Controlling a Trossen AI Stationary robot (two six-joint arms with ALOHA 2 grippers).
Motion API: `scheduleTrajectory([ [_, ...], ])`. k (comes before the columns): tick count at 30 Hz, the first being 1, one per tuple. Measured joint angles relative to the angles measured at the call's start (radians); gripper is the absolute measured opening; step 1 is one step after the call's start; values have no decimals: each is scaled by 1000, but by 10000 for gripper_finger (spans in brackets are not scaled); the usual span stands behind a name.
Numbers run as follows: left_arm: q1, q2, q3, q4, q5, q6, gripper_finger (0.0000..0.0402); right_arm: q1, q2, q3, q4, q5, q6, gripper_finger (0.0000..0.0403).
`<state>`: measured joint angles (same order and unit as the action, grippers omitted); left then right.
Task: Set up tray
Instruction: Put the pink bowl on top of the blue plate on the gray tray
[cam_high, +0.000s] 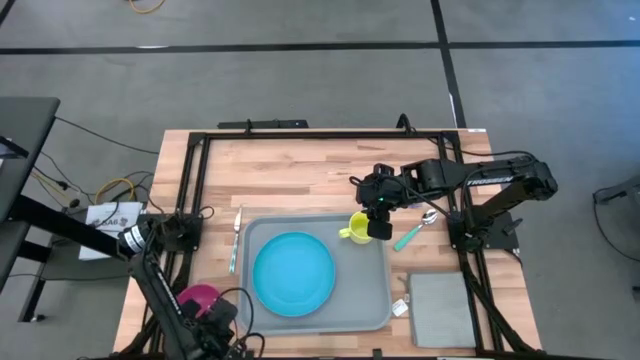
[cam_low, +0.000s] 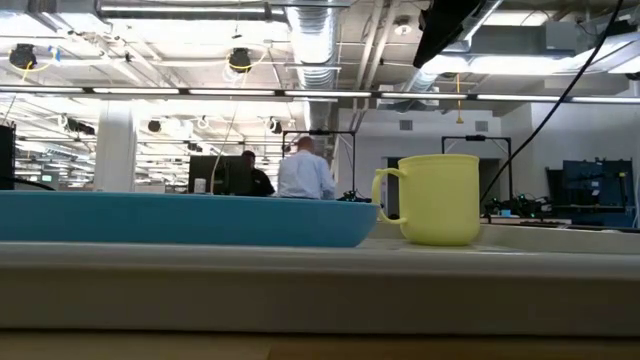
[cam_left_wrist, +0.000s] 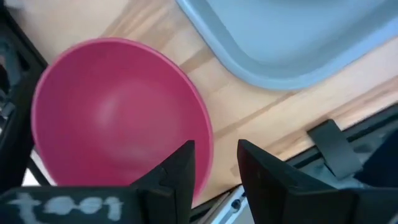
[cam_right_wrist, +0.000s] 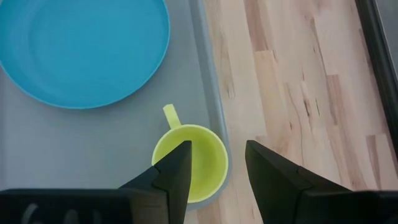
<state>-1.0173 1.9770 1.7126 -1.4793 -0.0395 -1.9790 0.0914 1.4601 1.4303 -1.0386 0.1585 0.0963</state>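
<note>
High view: tray (cam_high: 372, 300) lying on the wooden table (cam_high: 300, 170) towards its near edge, holding a blue plate (cam_high: 293, 273) at its middle and a yellow mug (cam_high: 357, 229) in its far right corner; right gripper (cam_high: 381, 228) poised over the mug's right rim; left gripper (cam_high: 212, 322) low at the near left corner beside a pink bowl (cam_high: 197, 296); knife (cam_high: 237, 238) just left of the tray; teal-handled spoon (cam_high: 414, 232) just right of it; grey square cloth (cam_high: 441, 308) at the near right.

Low view: seen level across the tray rim (cam_low: 300, 275); plate (cam_low: 180, 220) to the left, mug (cam_low: 437, 199) upright to the right with handle pointing left; people (cam_low: 305, 170) standing far back in the room.

Left wrist view: dark fingers (cam_left_wrist: 180, 171) parted by a narrow gap astride the edge of the bowl (cam_left_wrist: 112, 118), not clearly pinching it, so a grip cannot be told; tray corner (cam_left_wrist: 292, 50) beyond on the wood.

Right wrist view: fingers (cam_right_wrist: 177, 171) spread apart above the mug (cam_right_wrist: 199, 165), one over its inside, the other past the rim over the wood; whether the wall is clamped cannot be told; mug inside the tray (cam_right_wrist: 93, 143) against its rim, plate (cam_right_wrist: 81, 43) nearby.
</note>
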Motion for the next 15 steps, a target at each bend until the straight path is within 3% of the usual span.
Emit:
scheduleTrajectory([
  [8,0,0,-51,2,-25,-39,110,0,0,0,0,0,-2,143],
  [11,-1,-2,-110,69,27,-34,110,0,0,0,0,0,-2,143],
  [15,-2,-4,-145,152,-1,5,110,0,0,0,0,0,-2,143],
])
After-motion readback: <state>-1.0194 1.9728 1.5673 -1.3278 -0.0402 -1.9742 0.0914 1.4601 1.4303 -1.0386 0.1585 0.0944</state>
